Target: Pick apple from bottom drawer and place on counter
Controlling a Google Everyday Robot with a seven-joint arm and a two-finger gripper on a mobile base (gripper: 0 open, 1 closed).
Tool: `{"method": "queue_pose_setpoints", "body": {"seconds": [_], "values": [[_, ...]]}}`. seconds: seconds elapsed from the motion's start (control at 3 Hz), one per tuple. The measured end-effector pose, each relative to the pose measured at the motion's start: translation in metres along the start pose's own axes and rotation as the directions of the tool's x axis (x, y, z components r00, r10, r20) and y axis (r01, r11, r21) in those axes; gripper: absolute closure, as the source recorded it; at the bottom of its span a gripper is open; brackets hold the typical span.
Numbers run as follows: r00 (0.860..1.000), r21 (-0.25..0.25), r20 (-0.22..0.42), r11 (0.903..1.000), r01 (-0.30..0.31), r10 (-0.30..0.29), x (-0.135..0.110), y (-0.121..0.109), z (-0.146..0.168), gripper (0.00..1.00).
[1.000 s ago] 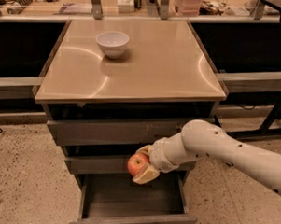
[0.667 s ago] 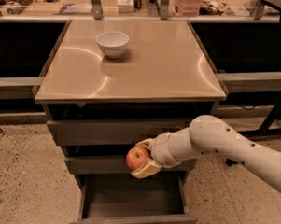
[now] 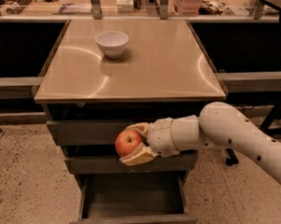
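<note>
My gripper [image 3: 132, 144] is shut on the red apple [image 3: 128, 142] with yellowish patches, one finger above it and one below. I hold it in front of the two upper drawer fronts, above the bottom drawer [image 3: 132, 220], which stands pulled open with a dark bare interior. The beige counter [image 3: 152, 63] lies above the apple and behind it. My white arm reaches in from the right.
A white bowl [image 3: 112, 42] stands on the counter's far left part. A cluttered bench runs along the back. Dark shelving flanks the cabinet on both sides. A black stand leg [image 3: 271, 115] is at the right on the speckled floor.
My gripper has lifted the apple a little and carried it slightly left, from level with the middle drawer to the gap between the two upper drawers.
</note>
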State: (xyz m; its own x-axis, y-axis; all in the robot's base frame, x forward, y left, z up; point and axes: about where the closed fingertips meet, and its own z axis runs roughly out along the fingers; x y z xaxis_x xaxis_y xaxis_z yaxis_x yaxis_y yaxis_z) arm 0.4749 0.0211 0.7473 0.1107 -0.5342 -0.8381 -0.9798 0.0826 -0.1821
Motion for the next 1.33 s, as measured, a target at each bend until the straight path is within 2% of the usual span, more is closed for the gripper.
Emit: {"method": "queue_pose_setpoints", "body": {"seconds": [0.33,0.67,1.0,1.33], "values": [[1.000,0.000,0.000,1.0000,0.000,0.000,0.000,0.000,0.000,1.00],[0.999,-0.010,0.022,0.9996,-0.025,0.026,-0.018,-0.007,-0.006,1.00],[0.998,-0.013,0.034,0.9983,-0.056,0.057,-0.056,-0.024,-0.028,1.00],[0.999,0.042,0.029,0.9983,-0.040,0.039,-0.111,-0.050,-0.080,1.00]]}}
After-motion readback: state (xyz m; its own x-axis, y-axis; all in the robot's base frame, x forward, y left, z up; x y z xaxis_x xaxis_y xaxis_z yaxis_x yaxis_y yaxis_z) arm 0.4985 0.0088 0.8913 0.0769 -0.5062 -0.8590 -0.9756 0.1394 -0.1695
